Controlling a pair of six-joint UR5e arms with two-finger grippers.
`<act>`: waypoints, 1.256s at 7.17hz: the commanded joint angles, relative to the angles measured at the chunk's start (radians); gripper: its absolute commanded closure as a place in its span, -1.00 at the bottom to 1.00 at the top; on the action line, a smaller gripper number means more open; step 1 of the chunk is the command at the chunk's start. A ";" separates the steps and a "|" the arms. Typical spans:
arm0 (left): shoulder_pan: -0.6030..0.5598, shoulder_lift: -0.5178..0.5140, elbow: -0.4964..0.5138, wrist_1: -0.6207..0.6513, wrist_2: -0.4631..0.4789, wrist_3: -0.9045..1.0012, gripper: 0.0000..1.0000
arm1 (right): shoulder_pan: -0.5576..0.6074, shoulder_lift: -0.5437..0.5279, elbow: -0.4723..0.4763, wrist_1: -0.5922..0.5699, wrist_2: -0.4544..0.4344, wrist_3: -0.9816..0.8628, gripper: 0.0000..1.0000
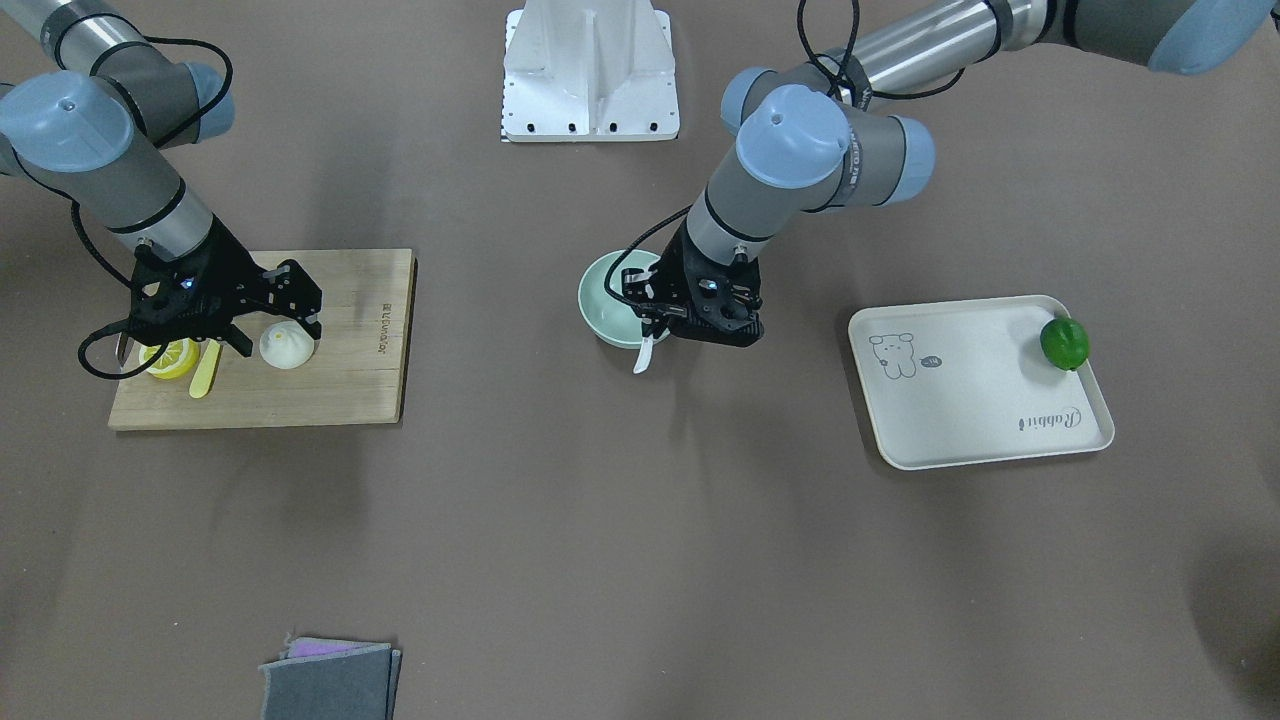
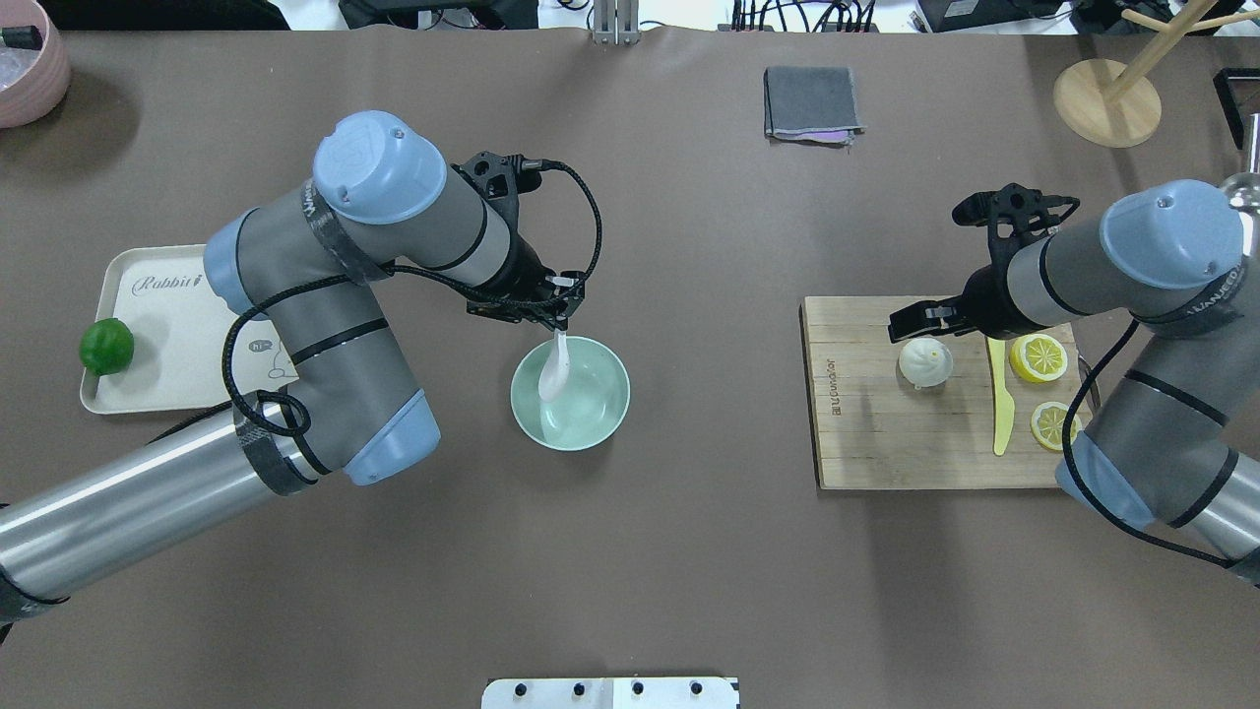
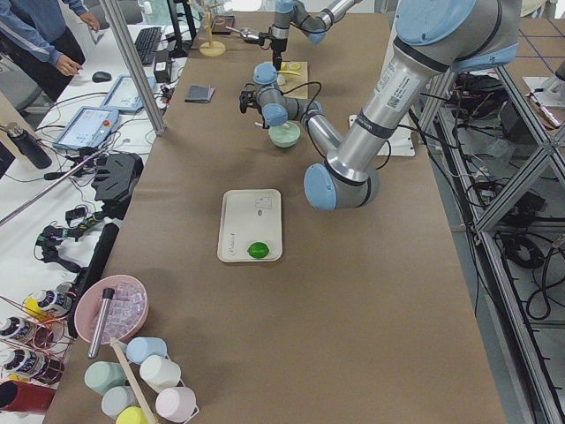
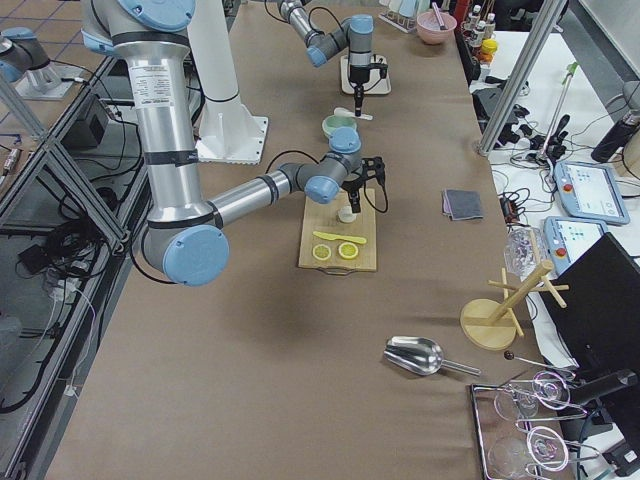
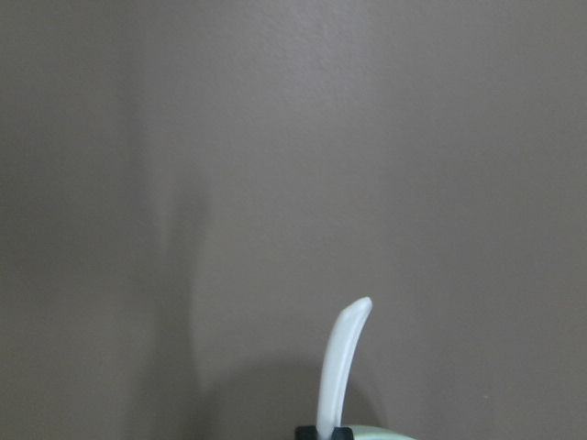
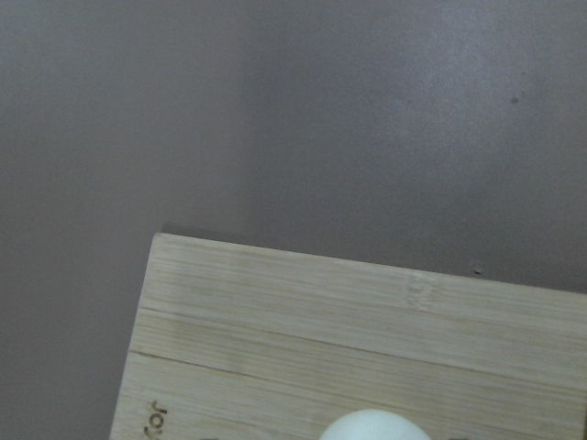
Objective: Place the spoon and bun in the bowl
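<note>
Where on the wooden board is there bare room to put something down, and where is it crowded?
Free: the end of the board toward the bowl, from that short edge up to the bun, and the strip on the robot's side of the bun. Crowded: the other end, where the knife and two lemon slices lie close together.

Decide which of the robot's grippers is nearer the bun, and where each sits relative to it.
Right. The right gripper is directly at the bun on the wooden board; the left gripper is far off, holding the spoon over the bowl.
</note>
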 commanded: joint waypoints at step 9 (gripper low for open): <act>-0.051 0.007 -0.053 0.003 0.013 -0.062 -0.68 | -0.059 0.031 0.004 -0.002 -0.049 0.016 1.00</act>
